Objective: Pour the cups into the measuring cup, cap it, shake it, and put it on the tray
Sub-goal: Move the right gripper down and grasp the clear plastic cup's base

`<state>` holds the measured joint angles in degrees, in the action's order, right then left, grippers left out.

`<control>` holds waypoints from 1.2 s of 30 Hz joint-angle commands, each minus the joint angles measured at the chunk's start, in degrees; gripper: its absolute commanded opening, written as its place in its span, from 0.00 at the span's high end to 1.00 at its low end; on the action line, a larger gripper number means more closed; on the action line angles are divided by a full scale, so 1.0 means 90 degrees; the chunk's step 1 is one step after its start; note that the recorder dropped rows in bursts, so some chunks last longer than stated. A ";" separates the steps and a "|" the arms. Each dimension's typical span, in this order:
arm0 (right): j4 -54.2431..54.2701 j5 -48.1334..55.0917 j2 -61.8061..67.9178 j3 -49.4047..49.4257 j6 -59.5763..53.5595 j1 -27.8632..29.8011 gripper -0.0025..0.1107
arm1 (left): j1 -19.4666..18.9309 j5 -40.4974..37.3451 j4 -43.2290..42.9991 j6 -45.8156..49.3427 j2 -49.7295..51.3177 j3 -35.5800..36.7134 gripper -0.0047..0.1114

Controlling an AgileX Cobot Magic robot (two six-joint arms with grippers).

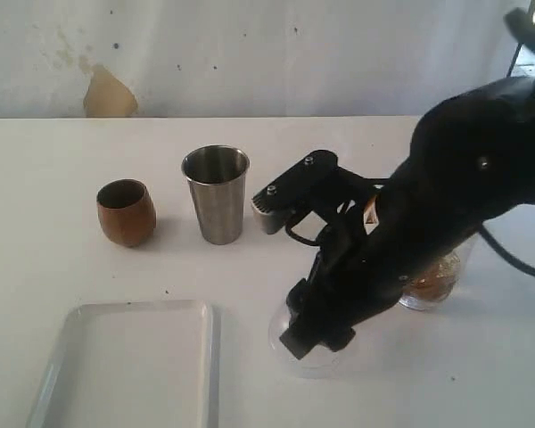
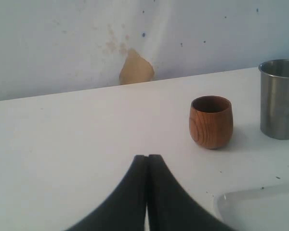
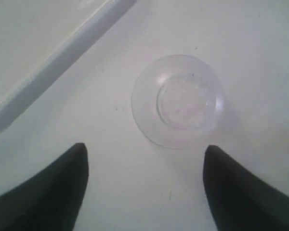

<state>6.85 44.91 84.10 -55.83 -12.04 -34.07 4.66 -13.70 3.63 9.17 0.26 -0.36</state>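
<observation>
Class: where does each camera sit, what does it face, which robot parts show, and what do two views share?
Exterior: above the table, looking down; right arm shows.
Left wrist: low, facing the wall; shut left jaws.
Right wrist: straight down on clear lid; open right jaws.
Shared by exterior, left wrist: wooden cup, steel tumbler.

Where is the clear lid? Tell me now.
The clear lid lies on the table just right of the tray in the exterior view, beneath the right arm; the open right hand hovers over it, not touching.
</observation>
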 commanded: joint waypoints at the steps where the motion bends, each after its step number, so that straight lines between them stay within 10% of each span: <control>1: -0.0286 -0.0444 0.0504 -0.0286 0.0331 -0.0022 0.42 | -0.0002 0.0016 0.0069 -0.0016 -0.0028 0.0040 0.96; 17: -0.1005 -0.0324 0.1594 -0.0668 0.0924 -0.0022 0.42 | -0.0002 0.0016 0.0069 -0.0016 -0.0028 0.0040 0.96; 30: -0.0911 -0.0125 0.1836 -0.0668 0.0924 -0.0022 0.61 | -0.0002 0.0016 0.0069 -0.0016 -0.0028 0.0040 0.96; 36: -0.0986 0.0334 0.1738 -0.0800 0.0798 -0.0022 0.85 | -0.0002 0.0016 0.0069 -0.0016 -0.0028 0.0040 0.96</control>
<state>-1.44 44.25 100.10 -62.39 -4.06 -34.20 4.66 -13.70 3.63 9.17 0.26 -0.36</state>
